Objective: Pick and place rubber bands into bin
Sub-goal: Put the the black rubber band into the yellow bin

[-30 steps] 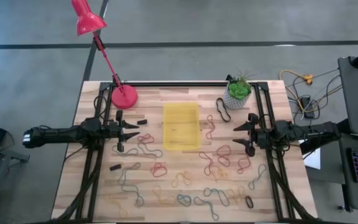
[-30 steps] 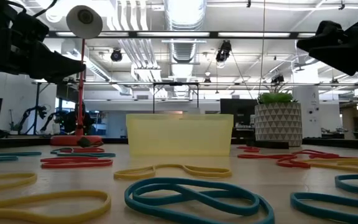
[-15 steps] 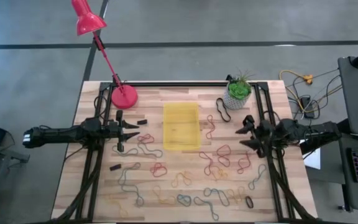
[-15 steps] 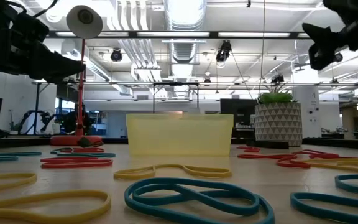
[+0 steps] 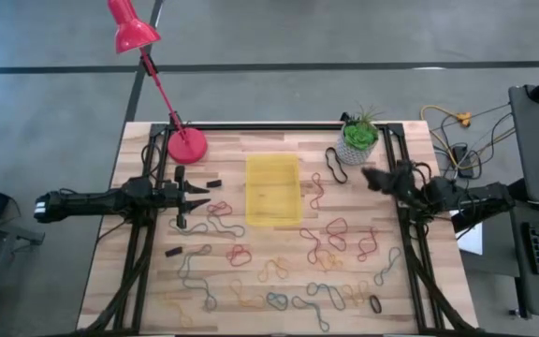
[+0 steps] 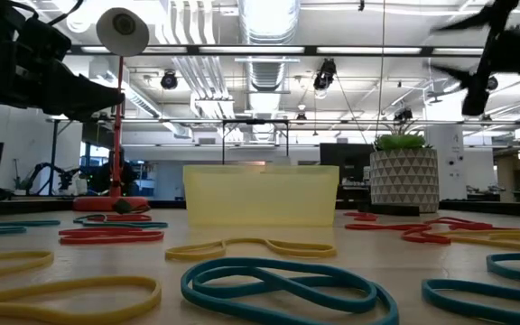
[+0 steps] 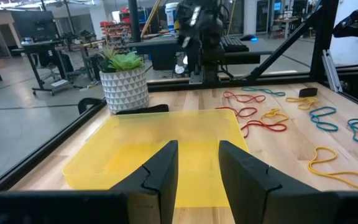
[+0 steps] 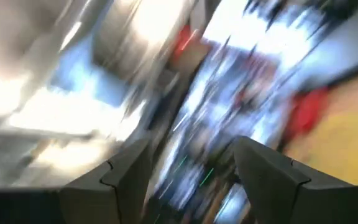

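The bin is a shallow yellow tray on the wooden table's middle, also seen in the low view and left wrist view. Rubber bands in red, yellow, blue, tan and black lie flat around it, mostly on the near half. My left gripper hovers just left of the bin, pointing at it, open and empty. My right gripper hangs above the table right of the bin, near the plant pot, rolled and tipped upward, open and empty.
A red desk lamp stands with its base at the far left. A white patterned plant pot stands at the far right. Small black blocks lie left of the bin. Black frame rails run along both table sides.
My right gripper has risen a little and drifted toward the table's far edge, rolling strongly about its own axis and tipping its fingers upward; it stays open. The bin and the bands have not moved.
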Controlling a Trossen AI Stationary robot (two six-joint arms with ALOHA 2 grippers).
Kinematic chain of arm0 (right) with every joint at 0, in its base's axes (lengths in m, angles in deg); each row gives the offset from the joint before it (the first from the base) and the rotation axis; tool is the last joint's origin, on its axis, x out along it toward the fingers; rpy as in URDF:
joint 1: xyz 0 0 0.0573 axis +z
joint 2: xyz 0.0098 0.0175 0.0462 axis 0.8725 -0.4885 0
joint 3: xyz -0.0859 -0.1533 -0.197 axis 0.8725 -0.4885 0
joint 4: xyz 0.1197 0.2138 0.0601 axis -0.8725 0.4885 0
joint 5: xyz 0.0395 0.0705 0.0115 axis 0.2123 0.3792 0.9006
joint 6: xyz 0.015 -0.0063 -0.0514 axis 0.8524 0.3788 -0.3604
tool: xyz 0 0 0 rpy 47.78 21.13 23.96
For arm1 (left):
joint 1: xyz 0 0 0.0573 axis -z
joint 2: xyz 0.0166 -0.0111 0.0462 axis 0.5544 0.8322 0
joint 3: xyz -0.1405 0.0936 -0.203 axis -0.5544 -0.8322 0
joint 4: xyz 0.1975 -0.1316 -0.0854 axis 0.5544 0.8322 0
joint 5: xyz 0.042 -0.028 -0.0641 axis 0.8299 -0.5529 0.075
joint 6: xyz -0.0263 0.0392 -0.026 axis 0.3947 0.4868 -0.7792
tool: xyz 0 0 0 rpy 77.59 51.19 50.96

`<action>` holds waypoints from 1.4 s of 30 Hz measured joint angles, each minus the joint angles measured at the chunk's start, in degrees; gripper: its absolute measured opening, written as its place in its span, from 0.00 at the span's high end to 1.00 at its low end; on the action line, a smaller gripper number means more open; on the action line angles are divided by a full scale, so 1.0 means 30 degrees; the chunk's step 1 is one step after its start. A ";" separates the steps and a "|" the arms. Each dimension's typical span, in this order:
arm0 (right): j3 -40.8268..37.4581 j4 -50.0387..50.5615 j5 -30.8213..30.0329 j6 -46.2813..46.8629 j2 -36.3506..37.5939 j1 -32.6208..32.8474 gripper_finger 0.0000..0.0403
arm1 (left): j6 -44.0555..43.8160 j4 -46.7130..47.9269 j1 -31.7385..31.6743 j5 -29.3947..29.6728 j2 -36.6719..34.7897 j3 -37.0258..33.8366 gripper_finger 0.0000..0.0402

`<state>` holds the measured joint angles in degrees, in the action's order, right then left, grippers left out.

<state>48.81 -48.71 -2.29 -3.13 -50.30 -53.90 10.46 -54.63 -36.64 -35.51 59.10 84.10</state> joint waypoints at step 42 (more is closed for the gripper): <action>1.9159 2.7004 1.0084 -0.5211 -2.8497 -0.4839 0.47 | 0.0000 0.0002 0.0001 -0.0001 0.0044 0.0001 0.75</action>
<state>106.28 32.31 27.96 -18.77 -135.79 -68.41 10.46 -54.62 -36.63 -35.52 59.23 84.11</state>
